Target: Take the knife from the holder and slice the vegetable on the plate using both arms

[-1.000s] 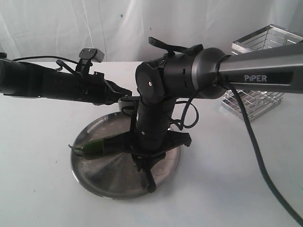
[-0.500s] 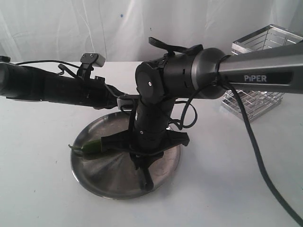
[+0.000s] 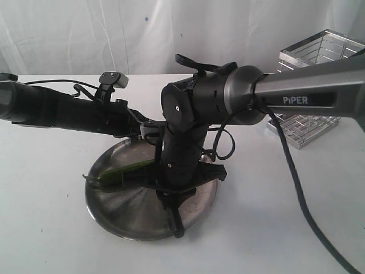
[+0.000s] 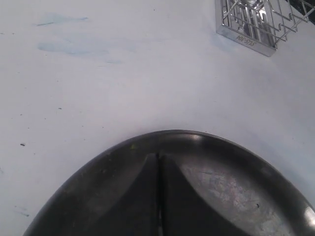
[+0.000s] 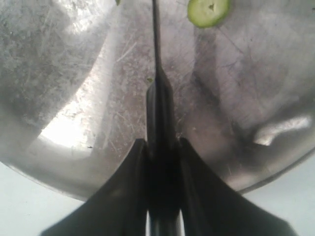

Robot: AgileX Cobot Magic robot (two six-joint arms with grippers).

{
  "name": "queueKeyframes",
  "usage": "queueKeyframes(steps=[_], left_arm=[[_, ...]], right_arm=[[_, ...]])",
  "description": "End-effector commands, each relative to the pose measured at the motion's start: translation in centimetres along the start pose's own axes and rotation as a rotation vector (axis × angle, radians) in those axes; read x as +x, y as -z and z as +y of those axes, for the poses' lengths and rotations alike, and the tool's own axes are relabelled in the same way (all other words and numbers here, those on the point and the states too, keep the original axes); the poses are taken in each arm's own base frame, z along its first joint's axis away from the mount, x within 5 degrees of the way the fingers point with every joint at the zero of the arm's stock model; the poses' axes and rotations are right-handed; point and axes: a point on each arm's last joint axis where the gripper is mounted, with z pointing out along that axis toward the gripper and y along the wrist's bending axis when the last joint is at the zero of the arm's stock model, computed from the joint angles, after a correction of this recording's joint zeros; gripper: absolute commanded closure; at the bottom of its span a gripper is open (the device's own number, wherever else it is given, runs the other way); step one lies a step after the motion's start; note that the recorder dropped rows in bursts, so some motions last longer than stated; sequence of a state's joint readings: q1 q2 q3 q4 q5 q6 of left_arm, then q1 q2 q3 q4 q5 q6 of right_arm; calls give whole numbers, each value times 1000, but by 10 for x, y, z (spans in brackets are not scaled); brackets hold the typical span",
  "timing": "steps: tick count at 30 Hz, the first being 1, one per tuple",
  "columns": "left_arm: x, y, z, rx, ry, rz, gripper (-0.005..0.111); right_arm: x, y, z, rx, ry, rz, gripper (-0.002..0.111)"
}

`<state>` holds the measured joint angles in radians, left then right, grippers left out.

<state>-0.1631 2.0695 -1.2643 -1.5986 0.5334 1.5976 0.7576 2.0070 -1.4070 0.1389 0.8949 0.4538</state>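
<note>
Since a second ago, right arm has tilted and its gripper (image 3: 178, 214) sits slightly lower over the round brushed-steel plate (image 3: 114, 214), which rests mid-table toward the front edge. Left arm has lowered a little toward the plate. Slender dark green pepper (image 3: 122, 173) lies on the plate's left part. Tall chrome wire caddy (image 3: 308, 85) stands near the back right corner.

Left wrist view: left gripper (image 4: 158, 196), dark fingers pressed together, nothing between them, over the plate rim (image 4: 187, 135); caddy (image 4: 256, 22) well apart.

Right wrist view: right gripper (image 5: 161, 147) pinching the slim black-handled knife (image 5: 157, 83), blade toward a pale green cut slice (image 5: 207, 11) on the plate (image 5: 64, 78).
</note>
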Motion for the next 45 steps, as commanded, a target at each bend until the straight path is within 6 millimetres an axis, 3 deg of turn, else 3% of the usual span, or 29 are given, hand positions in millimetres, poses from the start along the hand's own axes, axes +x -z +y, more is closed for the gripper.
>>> queueKeyframes(steps=[1,23,27,33,45], left_arm=[[-6,2,-2,13,17,-30,107],[-11,4,-5,28,66,-72,107],[-10,3,-4,30,189,-68,107],[3,-5,2,33,523,-19,107],[19,-14,5,83,550,31,107]], right_arm=[[-1,1,1,-7,8,-17,108],[0,1,2,-8,10,-19,108],[0,1,2,-8,10,-19,108],[0,1,2,-12,7,-19,108],[0,1,2,-12,7,-19,108]])
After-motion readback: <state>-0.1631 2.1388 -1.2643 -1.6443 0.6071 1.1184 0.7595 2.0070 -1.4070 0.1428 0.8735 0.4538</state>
